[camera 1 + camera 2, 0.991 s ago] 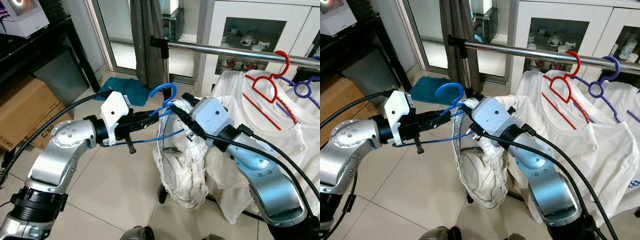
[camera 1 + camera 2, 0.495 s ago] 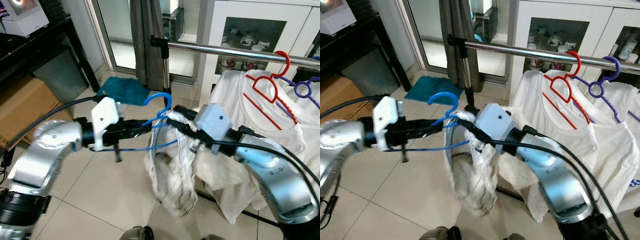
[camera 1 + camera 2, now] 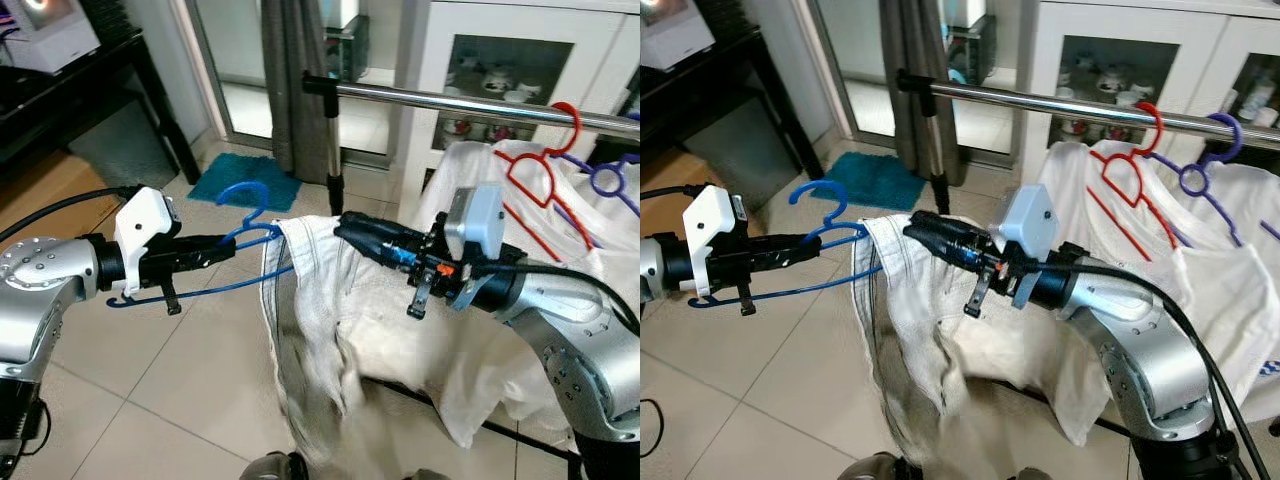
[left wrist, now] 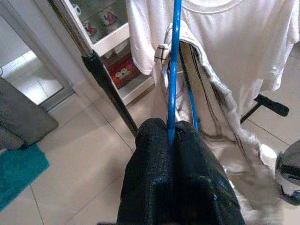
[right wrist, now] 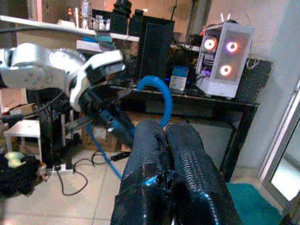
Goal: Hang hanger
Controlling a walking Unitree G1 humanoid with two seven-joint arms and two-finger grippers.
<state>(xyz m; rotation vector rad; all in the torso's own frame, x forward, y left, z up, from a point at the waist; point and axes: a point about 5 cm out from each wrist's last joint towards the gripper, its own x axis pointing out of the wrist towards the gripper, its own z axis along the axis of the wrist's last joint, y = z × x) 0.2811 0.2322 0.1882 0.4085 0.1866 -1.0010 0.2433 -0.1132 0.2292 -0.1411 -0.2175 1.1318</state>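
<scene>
**Blue hanger held out below the rail**

The left claw (image 3: 228, 244) is gripping the blue hanger (image 3: 245, 205), clenched on its wire, below the metal rail (image 3: 470, 103). The right claw (image 3: 345, 226) is pressing its fingers together at the white garment (image 3: 320, 300) draped on the hanger.

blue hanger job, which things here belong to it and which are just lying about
Job:
blue hanger
white garment
metal rail
left end effector
right end effector

Lying about:
red hanger
purple hanger
teal mat
</scene>
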